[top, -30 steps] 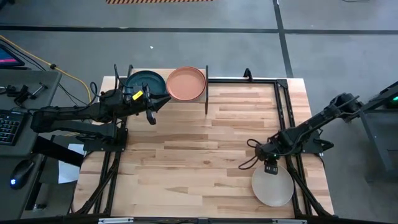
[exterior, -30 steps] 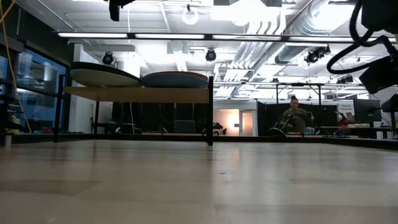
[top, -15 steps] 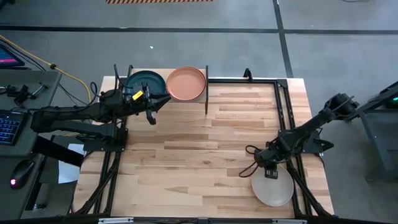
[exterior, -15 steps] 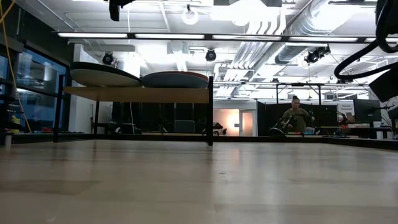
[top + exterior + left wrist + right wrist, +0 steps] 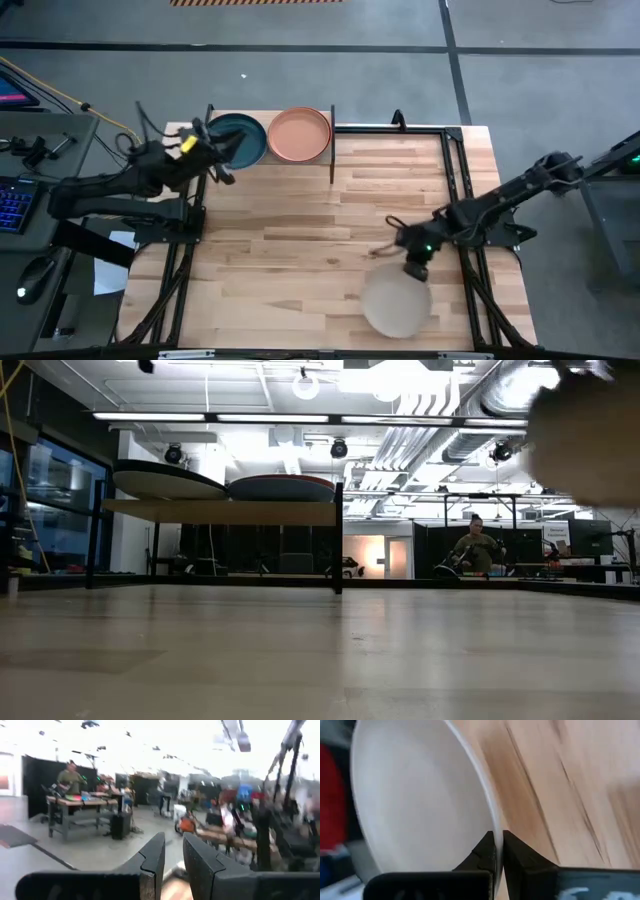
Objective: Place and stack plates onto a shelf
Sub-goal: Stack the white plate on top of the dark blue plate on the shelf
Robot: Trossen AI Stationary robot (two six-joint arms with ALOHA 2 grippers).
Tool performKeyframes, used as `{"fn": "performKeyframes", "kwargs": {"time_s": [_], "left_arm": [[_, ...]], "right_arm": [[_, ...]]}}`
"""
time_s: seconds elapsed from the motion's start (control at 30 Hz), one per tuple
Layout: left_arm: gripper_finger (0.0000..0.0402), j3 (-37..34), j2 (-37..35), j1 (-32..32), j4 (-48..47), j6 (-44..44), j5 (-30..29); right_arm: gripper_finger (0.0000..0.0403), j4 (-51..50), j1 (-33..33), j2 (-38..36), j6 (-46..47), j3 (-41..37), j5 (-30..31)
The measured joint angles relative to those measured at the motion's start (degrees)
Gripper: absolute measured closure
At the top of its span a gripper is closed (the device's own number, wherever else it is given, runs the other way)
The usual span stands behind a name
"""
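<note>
Left gripper (image 5: pixel 222 166) stands at the table's (image 5: pixel 300 250) far-left corner, its fingers high over the dark teal plate (image 5: pixel 238 138); in the left wrist view its fingers (image 5: pixel 150 857) stand a narrow gap apart with nothing between them. On the shelf, at the table's 11 o'clock, the dark teal plate sits left and the salmon-orange plate (image 5: pixel 299 134) sits right, rims touching or nearly so. In the low view both plates rest flat on the raised board (image 5: pixel 220 511). Right gripper (image 5: pixel 414 270) is over the near-right part of the table, at about 5 o'clock from centre. Its jaws are pinched on the rim of the cream plate (image 5: pixel 396 306), which extends from the gripper toward the table's near edge; the right wrist view shows the rim caught between the two fingers (image 5: pixel 487 850), the plate (image 5: pixel 415 805) clear of the wood. A person (image 5: pixel 475 550) sits in the room beyond the table.
</note>
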Motion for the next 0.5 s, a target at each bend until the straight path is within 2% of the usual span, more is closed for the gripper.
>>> {"fn": "performKeyframes", "kwargs": {"time_s": [0.17,0.27,0.5], "left_arm": [[0.0341,0.0,-3.5,0.0,5.0,-6.9,-2.8],[0.0341,0.0,-4.2,0.0,9.6,-5.9,-2.5],[0.0341,0.2,-4.0,0.0,14.9,-3.0,0.4]], "right_arm": [[0.0402,2.5,-10.9,1.9,-4.9,8.8,4.6],[0.0403,5.7,-18.0,5.6,-9.5,16.6,7.5],[0.0403,7.9,-31.0,21.5,-15.8,41.4,14.0]]}}
